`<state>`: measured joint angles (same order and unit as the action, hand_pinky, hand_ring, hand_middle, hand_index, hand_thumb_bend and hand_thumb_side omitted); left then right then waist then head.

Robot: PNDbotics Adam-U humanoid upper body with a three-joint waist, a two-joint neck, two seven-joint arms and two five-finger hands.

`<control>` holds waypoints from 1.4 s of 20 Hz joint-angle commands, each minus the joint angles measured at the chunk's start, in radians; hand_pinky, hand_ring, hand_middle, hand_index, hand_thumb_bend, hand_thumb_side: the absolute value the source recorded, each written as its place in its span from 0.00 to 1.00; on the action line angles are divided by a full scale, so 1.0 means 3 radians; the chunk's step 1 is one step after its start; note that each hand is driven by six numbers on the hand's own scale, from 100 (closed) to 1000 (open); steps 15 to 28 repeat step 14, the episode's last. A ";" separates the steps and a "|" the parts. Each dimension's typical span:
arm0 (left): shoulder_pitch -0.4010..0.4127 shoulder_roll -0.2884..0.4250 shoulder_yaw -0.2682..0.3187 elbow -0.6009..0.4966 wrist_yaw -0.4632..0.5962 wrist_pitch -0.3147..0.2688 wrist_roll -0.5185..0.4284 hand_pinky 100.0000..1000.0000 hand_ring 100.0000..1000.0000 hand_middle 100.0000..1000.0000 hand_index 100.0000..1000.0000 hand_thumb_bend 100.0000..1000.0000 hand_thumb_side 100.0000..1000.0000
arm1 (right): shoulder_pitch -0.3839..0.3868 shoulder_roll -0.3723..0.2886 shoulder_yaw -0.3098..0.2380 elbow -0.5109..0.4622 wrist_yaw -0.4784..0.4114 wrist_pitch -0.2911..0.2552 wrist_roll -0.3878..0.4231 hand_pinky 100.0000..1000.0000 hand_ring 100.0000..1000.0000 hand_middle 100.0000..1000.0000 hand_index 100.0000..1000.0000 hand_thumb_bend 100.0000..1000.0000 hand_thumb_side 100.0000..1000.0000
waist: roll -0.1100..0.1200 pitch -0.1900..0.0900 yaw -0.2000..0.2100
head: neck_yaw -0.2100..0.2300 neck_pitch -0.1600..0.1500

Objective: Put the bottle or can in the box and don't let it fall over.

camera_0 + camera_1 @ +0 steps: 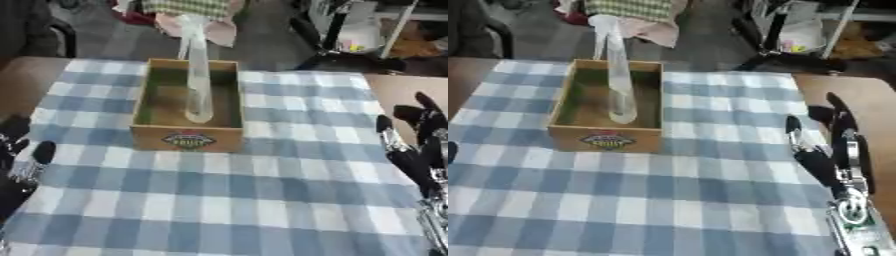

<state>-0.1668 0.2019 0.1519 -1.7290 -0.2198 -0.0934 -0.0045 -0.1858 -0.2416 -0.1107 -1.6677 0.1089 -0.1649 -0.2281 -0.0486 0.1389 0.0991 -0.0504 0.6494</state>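
A tall clear bottle (pixel 198 75) stands upright inside the open wooden box (pixel 188 138), its base near the box's front wall and its top rising past the back wall. Neither hand touches it. The box sits at the far middle of the checked cloth and has a dark diamond label on its front. My right hand (pixel 833 150) hovers open to the right of the box, fingers pointing up, holding nothing. My left hand (pixel 22 160) shows at the lower left edge, open and well apart from the box.
A blue and white checked cloth (pixel 227 200) covers the brown table (pixel 411 90), whose bare wood shows at the right and left edges. Beyond the far edge are a chair (pixel 52 35), dark stands and floor clutter.
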 commanded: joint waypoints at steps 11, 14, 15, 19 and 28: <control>-0.0014 0.0045 0.0007 -0.0040 0.0014 -0.0013 -0.0014 0.94 0.94 0.86 0.96 0.57 0.65 | 0.0030 0.0010 -0.0028 -0.0058 -0.0019 -0.0004 0.0024 0.98 0.79 0.70 0.95 0.22 0.26 | 0.0028 -0.0039 -0.0037 | 0.0025 0.0025; -0.0014 0.0047 0.0008 -0.0040 0.0014 -0.0011 -0.0010 0.94 0.94 0.86 0.97 0.57 0.65 | 0.0038 0.0014 -0.0032 -0.0057 -0.0018 0.0003 0.0008 0.96 0.75 0.45 0.76 0.20 0.22 | 0.0034 -0.0041 -0.0052 | 0.0014 0.0040; -0.0014 0.0047 0.0008 -0.0040 0.0014 -0.0011 -0.0010 0.94 0.94 0.86 0.97 0.57 0.65 | 0.0038 0.0014 -0.0032 -0.0057 -0.0018 0.0003 0.0008 0.96 0.75 0.45 0.76 0.20 0.22 | 0.0034 -0.0041 -0.0052 | 0.0014 0.0040; -0.0014 0.0047 0.0008 -0.0040 0.0014 -0.0011 -0.0010 0.94 0.94 0.86 0.97 0.57 0.65 | 0.0038 0.0014 -0.0032 -0.0057 -0.0018 0.0003 0.0008 0.96 0.75 0.45 0.76 0.20 0.22 | 0.0034 -0.0041 -0.0052 | 0.0014 0.0040; -0.0014 0.0047 0.0008 -0.0040 0.0014 -0.0011 -0.0010 0.94 0.94 0.86 0.97 0.57 0.65 | 0.0038 0.0014 -0.0032 -0.0057 -0.0018 0.0003 0.0008 0.96 0.75 0.45 0.76 0.20 0.22 | 0.0034 -0.0041 -0.0052 | 0.0014 0.0040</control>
